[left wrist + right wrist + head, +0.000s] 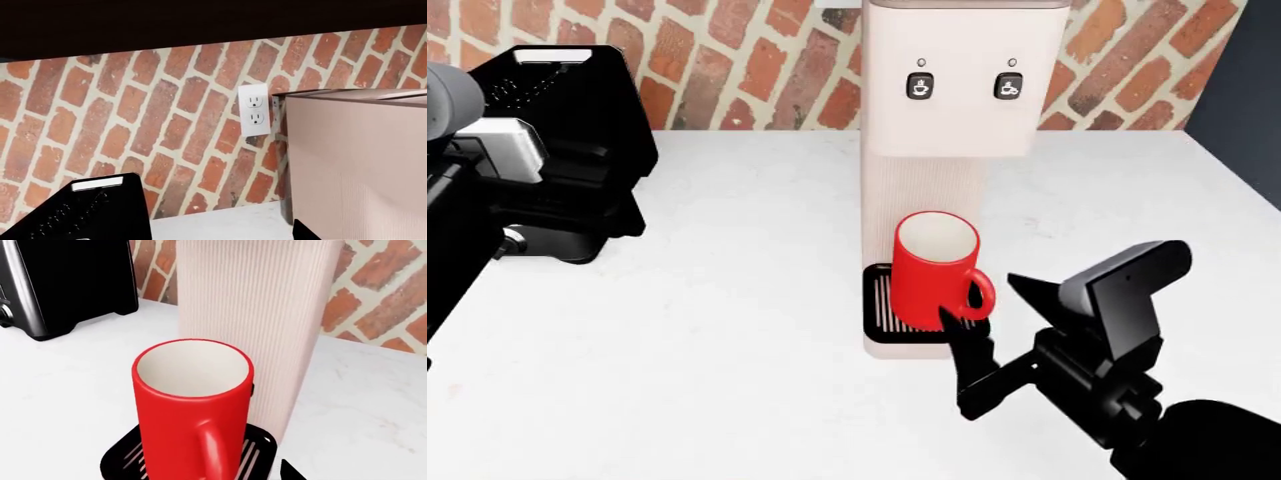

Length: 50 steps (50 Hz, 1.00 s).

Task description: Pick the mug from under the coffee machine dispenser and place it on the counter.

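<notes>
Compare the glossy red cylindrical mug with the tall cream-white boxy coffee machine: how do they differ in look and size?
The glossy red cylindrical mug is round and shiny; the tall cream-white boxy coffee machine is rectangular with a matte ribbed body. The mug is far shorter than the machine. The mug has a loop handle; the machine carries two black cup-icon buttons. Both stand upright, the mug on the machine's black drip tray.

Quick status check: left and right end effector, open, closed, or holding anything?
Left end effector: cannot tell.
Right end effector: open, straddling the mug handle, holding nothing.
</notes>
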### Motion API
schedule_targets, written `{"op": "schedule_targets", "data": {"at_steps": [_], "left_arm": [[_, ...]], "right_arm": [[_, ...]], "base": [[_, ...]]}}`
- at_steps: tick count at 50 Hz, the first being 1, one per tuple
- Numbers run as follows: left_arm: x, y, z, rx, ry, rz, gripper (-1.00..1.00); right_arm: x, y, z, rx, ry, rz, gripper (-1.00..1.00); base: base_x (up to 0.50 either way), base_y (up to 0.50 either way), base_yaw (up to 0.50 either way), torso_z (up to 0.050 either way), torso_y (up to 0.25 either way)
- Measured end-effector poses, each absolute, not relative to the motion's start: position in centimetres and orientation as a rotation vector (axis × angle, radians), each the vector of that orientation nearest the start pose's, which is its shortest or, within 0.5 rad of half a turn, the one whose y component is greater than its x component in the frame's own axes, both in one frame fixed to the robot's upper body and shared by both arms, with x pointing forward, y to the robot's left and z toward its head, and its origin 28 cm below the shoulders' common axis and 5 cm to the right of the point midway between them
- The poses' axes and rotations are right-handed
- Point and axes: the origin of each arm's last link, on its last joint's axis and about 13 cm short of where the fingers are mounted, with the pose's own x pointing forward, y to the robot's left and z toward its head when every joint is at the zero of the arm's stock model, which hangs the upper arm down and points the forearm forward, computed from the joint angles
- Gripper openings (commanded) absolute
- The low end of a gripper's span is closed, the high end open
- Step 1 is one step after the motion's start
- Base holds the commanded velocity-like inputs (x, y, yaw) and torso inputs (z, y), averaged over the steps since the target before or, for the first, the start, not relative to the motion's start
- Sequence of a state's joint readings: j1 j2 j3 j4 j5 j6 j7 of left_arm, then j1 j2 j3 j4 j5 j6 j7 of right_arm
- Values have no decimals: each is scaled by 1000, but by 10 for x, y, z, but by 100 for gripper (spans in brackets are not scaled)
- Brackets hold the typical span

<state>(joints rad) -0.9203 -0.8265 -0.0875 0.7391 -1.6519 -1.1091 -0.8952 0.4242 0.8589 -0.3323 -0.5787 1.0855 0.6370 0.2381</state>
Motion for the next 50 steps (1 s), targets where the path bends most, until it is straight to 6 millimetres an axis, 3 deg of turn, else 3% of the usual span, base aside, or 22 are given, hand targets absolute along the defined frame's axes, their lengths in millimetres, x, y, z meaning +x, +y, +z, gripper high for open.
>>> {"op": "schedule_targets", "data": {"at_steps": [17,18,50], "left_arm": [[182,264,300,97,-212,-107,100],[182,264,300,96,-211,-107,100],[183,264,298,96,-208,-108,100]], "right_arm": [[221,-153,170,-69,128,476,100],[221,-153,170,-68,129,477,-100],[221,-152,170,-74,124,482,-100]], "base": [[0,0,0,0,0],[0,0,0,0,0],[0,0,0,0,0]]}}
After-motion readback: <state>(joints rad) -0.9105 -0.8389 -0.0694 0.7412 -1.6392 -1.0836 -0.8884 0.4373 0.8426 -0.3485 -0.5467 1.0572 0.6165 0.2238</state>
